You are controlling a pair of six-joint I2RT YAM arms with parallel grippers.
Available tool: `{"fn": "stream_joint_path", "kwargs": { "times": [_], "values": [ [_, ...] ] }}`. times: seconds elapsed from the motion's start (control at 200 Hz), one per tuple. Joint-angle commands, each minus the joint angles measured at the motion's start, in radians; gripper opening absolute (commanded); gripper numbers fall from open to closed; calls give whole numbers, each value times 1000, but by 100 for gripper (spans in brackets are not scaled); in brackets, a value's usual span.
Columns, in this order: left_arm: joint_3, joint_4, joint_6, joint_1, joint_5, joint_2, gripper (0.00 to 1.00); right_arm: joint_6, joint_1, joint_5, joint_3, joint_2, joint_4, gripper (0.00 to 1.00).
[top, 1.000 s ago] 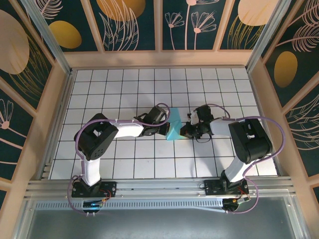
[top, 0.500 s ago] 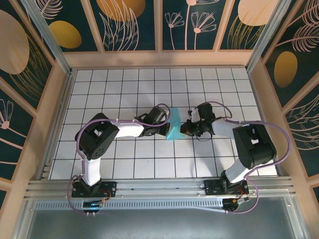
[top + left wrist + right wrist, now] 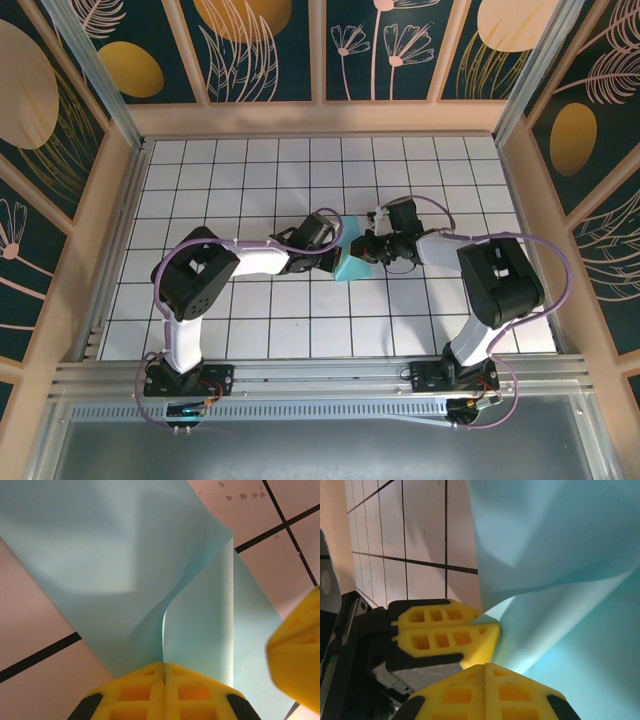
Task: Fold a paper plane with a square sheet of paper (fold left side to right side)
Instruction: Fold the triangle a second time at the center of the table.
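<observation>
**Turquoise Sheet Held by the Left Claw at Mid-Tabletop**

Turquoise-blue paper is the only loose item on the white, black-gridded tabletop point(image 3: 250, 180). The square sheet of paper point(image 3: 350, 262) sits near the centre of the grid, between the two arms, and the overhead view shows it as a small wedge partly covered by the wrists.

1. Left arm. The left claw point(image 3: 335, 258) reaches in from the left side and meets the sheet's left edge. In the left wrist view its yellow fingers point(image 3: 135, 685) are pressed together, and a raised fold of the sheet point(image 3: 125, 555) runs straight down into the seam between them. The left claw point(image 3: 164, 672) is therefore pinching the paper. Above the pinch, the sheet curves upward off the tiles in a soft S-bend.

2. Right arm. The right claw point(image 3: 362, 247) reaches in from the right side, just beside the left one. In the right wrist view its fingers point(image 3: 515, 690) are pressed together, and the sheet point(image 3: 560, 540) passes behind their tips, so the right claw point(image 3: 485, 672) is not pinching the paper.

3. Relative position. The left claw point(image 3: 487, 627) lies tip to tip with the right one, nearly touching it at the same fold of paper. The sheet is bowed and lifted, not flat.
</observation>
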Motion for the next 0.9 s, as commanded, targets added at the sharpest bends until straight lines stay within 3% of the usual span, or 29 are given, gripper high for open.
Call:
{"fn": "stream_joint_path", "kwargs": {
  "times": [0.0,0.891],
  "values": [
    [9,-35,19,8,-8,34,0,13,15,-5,32,35,29,0],
    [14,-43,25,8,-12,45,0,-37,31,90,49,118,-58,0]
  ]
}}
